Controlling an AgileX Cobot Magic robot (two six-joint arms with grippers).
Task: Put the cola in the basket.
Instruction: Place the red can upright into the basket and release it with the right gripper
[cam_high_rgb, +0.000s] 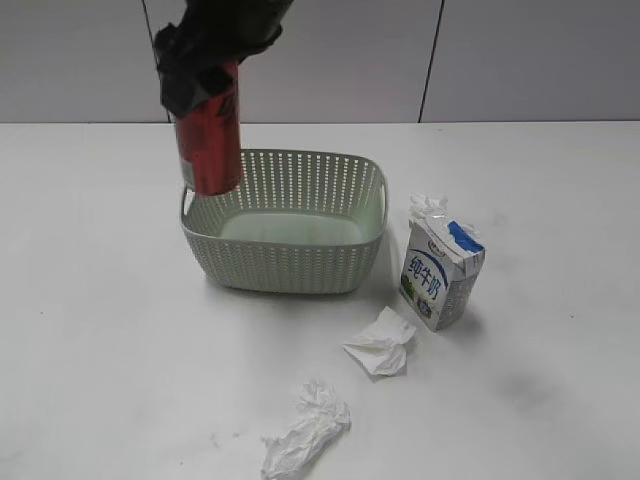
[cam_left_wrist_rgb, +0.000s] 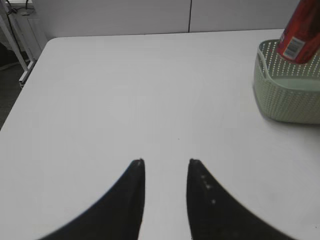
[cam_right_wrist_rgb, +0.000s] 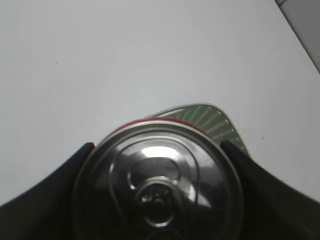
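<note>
My right gripper (cam_high_rgb: 200, 85) is shut on the cola (cam_high_rgb: 209, 145), a tall red can, and holds it upright in the air over the back left corner of the basket (cam_high_rgb: 290, 262). In the right wrist view the can's silver top and pull tab (cam_right_wrist_rgb: 157, 187) fill the space between the two fingers, with a sliver of the basket (cam_right_wrist_rgb: 220, 125) behind. The left wrist view shows the can's lower part (cam_left_wrist_rgb: 300, 32) above the basket (cam_left_wrist_rgb: 285, 97) at the far right. My left gripper (cam_left_wrist_rgb: 165, 162) is open and empty over bare table.
A white-and-blue milk carton (cam_high_rgb: 440, 272) stands right of the basket, with crumpled paper behind it (cam_high_rgb: 428, 206). Two more crumpled tissues lie in front (cam_high_rgb: 382, 343) (cam_high_rgb: 305, 428). The table's left edge (cam_left_wrist_rgb: 25, 95) shows in the left wrist view.
</note>
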